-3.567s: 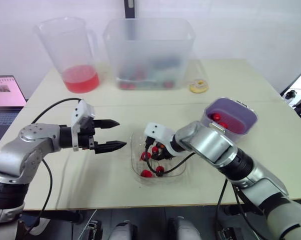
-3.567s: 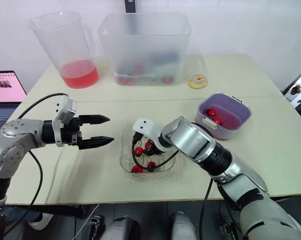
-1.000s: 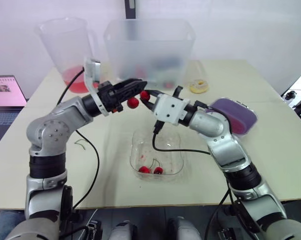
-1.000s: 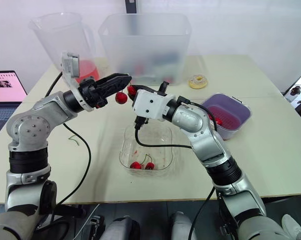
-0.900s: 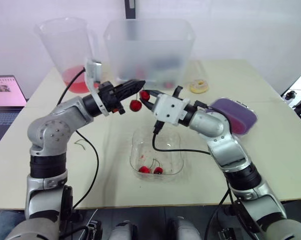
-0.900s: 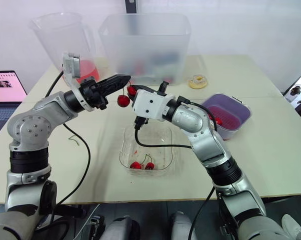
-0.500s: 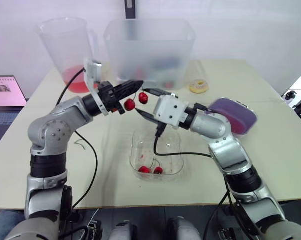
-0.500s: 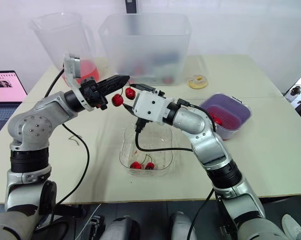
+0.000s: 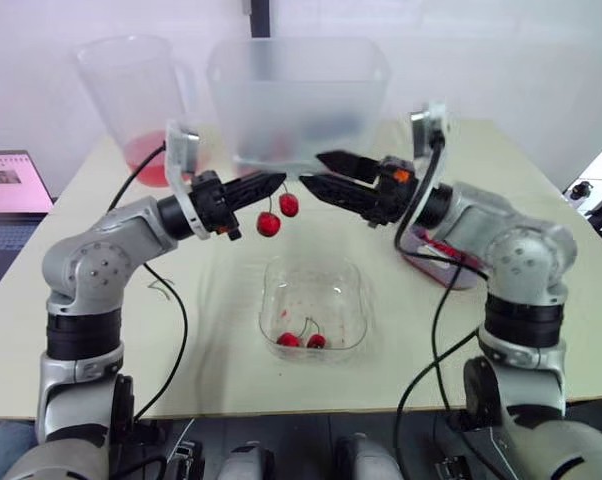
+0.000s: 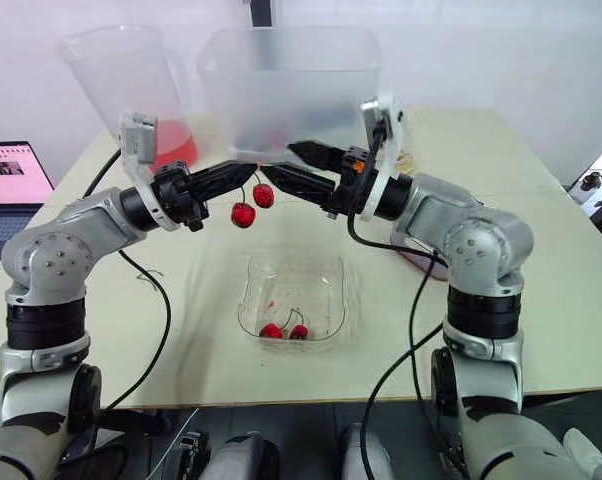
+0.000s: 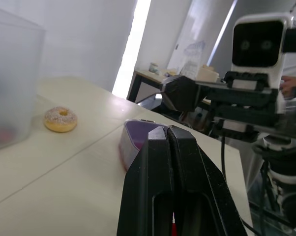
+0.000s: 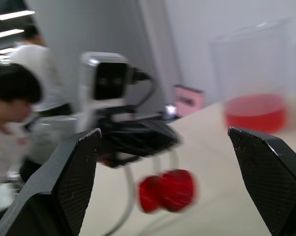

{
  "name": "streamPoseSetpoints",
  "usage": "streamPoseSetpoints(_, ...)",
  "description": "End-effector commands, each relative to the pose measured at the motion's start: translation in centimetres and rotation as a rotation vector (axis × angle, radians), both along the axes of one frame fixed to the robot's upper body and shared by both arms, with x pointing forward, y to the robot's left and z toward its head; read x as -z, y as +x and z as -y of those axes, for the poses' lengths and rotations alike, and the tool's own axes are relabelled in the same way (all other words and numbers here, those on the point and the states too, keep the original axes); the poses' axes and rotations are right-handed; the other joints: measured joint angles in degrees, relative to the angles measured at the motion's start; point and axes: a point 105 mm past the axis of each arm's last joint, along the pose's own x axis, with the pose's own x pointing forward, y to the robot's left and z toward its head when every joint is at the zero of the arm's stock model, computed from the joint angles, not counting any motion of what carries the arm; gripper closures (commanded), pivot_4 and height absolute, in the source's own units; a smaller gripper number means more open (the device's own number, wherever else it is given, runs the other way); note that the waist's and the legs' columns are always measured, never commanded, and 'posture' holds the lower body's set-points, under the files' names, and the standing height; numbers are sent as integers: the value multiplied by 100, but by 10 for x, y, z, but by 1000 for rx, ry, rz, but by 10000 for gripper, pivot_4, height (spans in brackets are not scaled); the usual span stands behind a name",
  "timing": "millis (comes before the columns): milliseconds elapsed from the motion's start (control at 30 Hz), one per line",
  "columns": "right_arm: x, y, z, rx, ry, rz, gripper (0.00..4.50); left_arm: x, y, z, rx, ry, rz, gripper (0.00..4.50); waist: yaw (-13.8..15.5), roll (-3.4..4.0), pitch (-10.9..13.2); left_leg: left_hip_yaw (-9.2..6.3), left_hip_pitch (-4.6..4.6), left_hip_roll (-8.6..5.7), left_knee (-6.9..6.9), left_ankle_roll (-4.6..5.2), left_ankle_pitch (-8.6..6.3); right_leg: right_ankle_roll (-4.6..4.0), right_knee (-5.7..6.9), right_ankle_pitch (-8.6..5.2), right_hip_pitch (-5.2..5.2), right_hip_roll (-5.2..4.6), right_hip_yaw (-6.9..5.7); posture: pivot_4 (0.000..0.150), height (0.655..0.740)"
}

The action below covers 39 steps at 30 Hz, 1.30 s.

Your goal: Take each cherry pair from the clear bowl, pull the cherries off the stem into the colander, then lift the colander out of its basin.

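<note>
My left gripper (image 9: 277, 181) is shut on the stem of a cherry pair (image 9: 269, 225), whose two red cherries hang below its tips, above the table. In the right wrist view the same cherries (image 12: 167, 191) dangle under the left gripper (image 12: 138, 137). My right gripper (image 9: 313, 170) is open just to the right of the pair, with nothing between its fingers (image 12: 74, 182). The clear bowl (image 9: 271, 300) sits below, with one more cherry pair (image 9: 301, 340) in it. The purple colander (image 10: 411, 255) in its basin stands at the right, mostly hidden by my right arm.
A jug (image 9: 146, 110) with red liquid and a large clear tub (image 9: 296, 100) stand at the back of the table. A doughnut (image 11: 60, 119) lies near the tub. A laptop (image 9: 11, 190) is at the far left. People (image 12: 10, 113) appear beyond the table.
My right gripper has let go of the cherry, opened wide and drawn back to the right. The cherry pair now hangs from the left gripper alone.
</note>
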Motion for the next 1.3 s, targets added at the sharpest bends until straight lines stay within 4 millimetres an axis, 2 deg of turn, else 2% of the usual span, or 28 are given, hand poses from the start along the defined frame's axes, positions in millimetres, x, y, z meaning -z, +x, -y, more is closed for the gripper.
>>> streamPoseSetpoints(33,11,-4,-10,-25,-89,-12,594,-8,-13,4,48,-1,40,45000,6,0,0,1,0,-4,1,1,0,0,-1,0,0,-2,1,1500,6863)
streamPoseSetpoints(167,26,-3,-22,-33,-191,23,594,-8,-16,6,65,1,34,45000,-15,0,0,3,-1,-7,1,2,0,0,3,0,-3,-2,6,1500,6863)
streamPoseSetpoints(400,30,8,-22,-6,-177,12,594,-5,-17,4,70,3,17,45000,-10,0,0,5,-1,-5,-1,2,0,0,2,0,-6,-1,6,1500,6863)
streamPoseSetpoints(500,27,9,-20,-8,-146,0,9885,-5,-17,5,70,5,16,45000,-15,0,0,5,-1,-5,-1,2,0,0,2,0,-5,0,6,1500,6863)
streamPoseSetpoints(633,29,5,-21,-26,-151,-8,28743,-4,-17,5,69,5,14,45000,-10,0,0,5,-1,-5,-1,1,0,0,2,0,-6,-1,6,1500,6863)
streamPoseSetpoints(833,34,6,-20,-30,-163,-23,28743,-5,-16,5,70,3,15,45000,-15,0,0,5,-1,-5,-1,1,0,0,1,0,-6,-1,6,1500,6863)
streamPoseSetpoints(1000,39,6,-18,-29,-179,-35,41627,-6,-18,7,76,-1,19,45000,-11,0,0,5,-1,-5,-1,1,0,0,1,0,-5,-1,6,1500,6863)
streamPoseSetpoints(1300,50,9,-11,-16,-234,-64,41627,-6,-17,6,70,-4,24,45000,-9,0,0,5,-1,-5,-1,1,0,0,1,0,-5,-1,6,1500,6863)
